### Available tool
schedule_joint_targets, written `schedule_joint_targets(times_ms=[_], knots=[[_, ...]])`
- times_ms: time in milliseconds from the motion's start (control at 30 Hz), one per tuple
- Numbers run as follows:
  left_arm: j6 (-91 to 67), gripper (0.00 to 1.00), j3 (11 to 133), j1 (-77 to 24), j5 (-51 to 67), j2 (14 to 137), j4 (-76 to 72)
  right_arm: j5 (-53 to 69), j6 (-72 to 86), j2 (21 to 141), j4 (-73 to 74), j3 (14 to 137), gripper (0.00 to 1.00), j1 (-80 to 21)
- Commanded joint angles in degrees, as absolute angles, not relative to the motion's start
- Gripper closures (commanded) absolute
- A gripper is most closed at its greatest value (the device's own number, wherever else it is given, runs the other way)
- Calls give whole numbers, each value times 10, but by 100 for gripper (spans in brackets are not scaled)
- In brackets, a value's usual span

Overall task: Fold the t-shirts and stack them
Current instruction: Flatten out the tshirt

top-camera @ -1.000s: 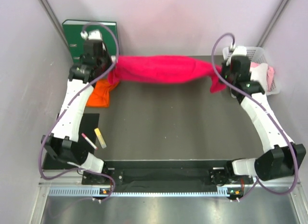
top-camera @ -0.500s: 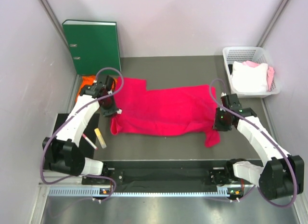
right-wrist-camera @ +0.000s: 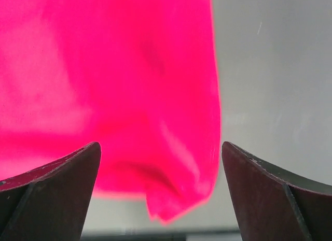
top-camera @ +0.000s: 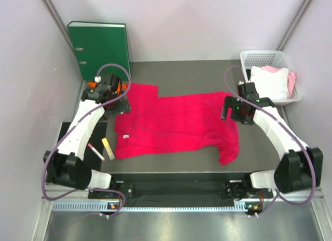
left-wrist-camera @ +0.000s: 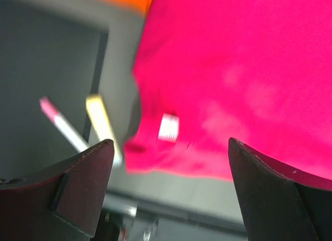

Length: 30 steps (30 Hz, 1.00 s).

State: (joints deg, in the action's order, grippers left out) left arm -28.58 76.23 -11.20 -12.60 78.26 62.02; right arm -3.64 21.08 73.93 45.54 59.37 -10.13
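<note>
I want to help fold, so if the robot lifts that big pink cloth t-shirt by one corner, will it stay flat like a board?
Probably not. The large crimson-pink cloth t-shirt lies wrinkled and uneven, so it would likely droop. One sleeve is bunched, so a push would probably crumple it, not slide it. It looks thin, so probably light.

Crimson-pink t-shirt (top-camera: 176, 124): soft matt cloth, lightly creased. Table (top-camera: 181, 75) under it: dark grey, matt, smooth. Green ring binder (top-camera: 101, 46) beyond the shirt's left end: smooth cover, faint sheen. Basket (top-camera: 248, 58) beyond its right end: white plastic lattice.
</note>
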Motion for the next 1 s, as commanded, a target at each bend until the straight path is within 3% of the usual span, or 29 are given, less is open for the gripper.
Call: schedule_joint_targets(times_ms=[0,400,967], knots=[[-241,7,855,-109,-185,886,495,-99,184,846,349,652,0,-90],[-198,17,1046,-101,-147,1119,428,-120,154,1065,285,829,2,-49],[-207,25,1106,-79,-131,1210,390,-78,185,1194,197,869,8,-41]])
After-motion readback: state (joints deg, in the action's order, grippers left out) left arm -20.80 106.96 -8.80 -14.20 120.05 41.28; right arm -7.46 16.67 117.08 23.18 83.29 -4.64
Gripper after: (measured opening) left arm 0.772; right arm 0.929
